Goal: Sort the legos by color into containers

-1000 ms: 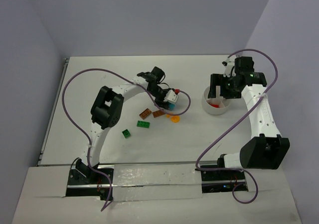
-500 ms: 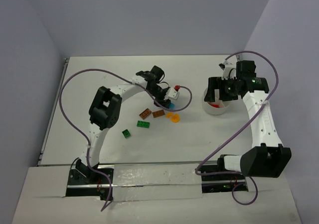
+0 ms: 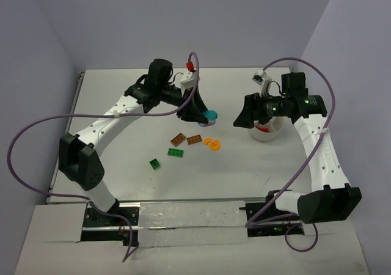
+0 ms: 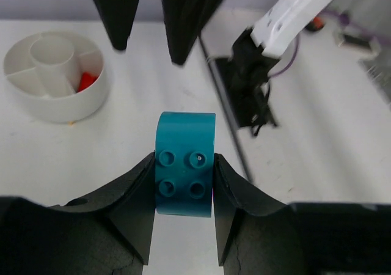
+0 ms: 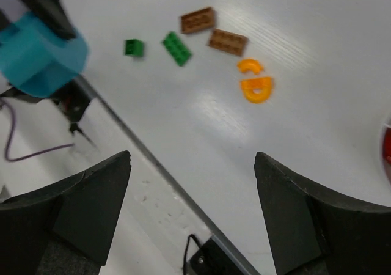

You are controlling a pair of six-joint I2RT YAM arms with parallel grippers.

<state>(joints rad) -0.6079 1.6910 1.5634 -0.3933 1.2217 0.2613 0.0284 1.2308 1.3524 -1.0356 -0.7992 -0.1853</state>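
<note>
Across the counter [image 3: 122, 91], the white bowl [image 3: 263, 138] lies at about three o'clock from the left gripper [image 4: 184, 160], which is clamped on the teal lego [image 4: 185, 134]. The right gripper [image 5: 192, 164], spread and empty, hangs between them.

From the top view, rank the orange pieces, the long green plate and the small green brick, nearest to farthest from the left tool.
1. Orange pieces, just below the left tool.
2. Long green plate, lower left.
3. Small green brick, farthest lower left.

bowl [image 3: 266, 135]: partly behind right gripper [image 5: 190, 162] | teal brick [image 5: 40, 55]: blurred | red patch [image 5: 387, 153]: edge-cropped, perhaps a brick
</note>
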